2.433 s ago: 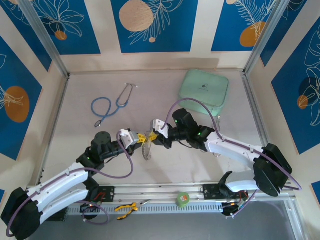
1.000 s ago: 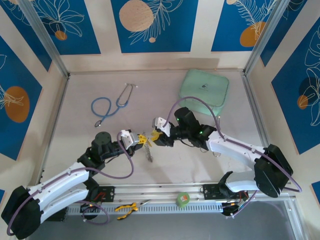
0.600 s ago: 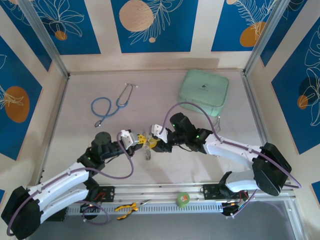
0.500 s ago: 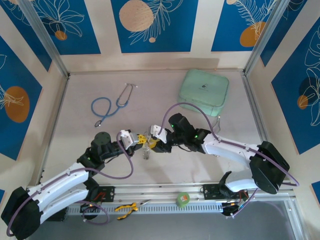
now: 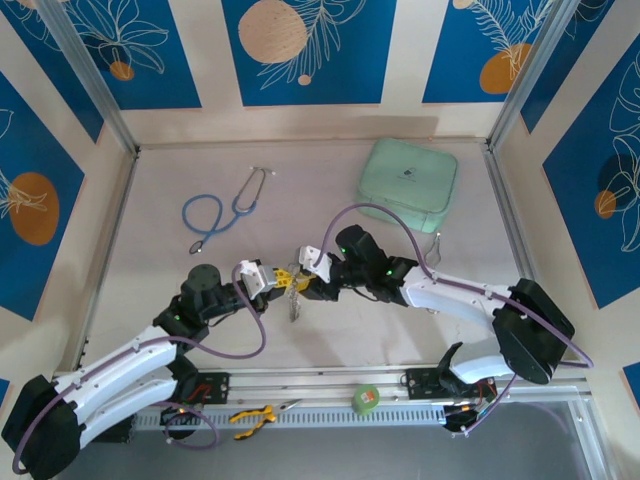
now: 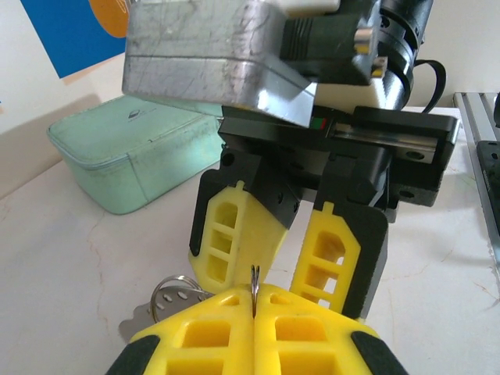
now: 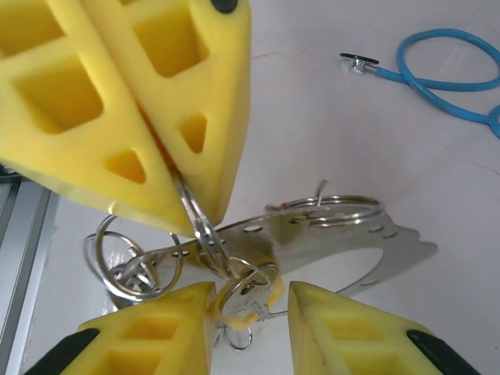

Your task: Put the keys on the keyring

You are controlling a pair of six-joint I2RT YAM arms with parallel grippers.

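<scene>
The task looked unfinished: the small brass-yellow key (image 7: pixel 250 303) sat between the right arm's yellow fingers (image 7: pixel 152 336), not visibly threaded onto the main loop. Those fingers stood partly apart; whether they touched the key I could not tell. The left arm's yellow fingers (image 6: pixel 211 316) were pressed together on the thin silver keyring wire (image 6: pixel 254 280), with the jagged silver keys (image 7: pixel 336 234) hanging just below them

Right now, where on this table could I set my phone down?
Bare tabletop lies between the stethoscope and the green case, and between the keyring and the front rail. The middle is crowded: the left end effector and right end effector meet at the keyring.
</scene>
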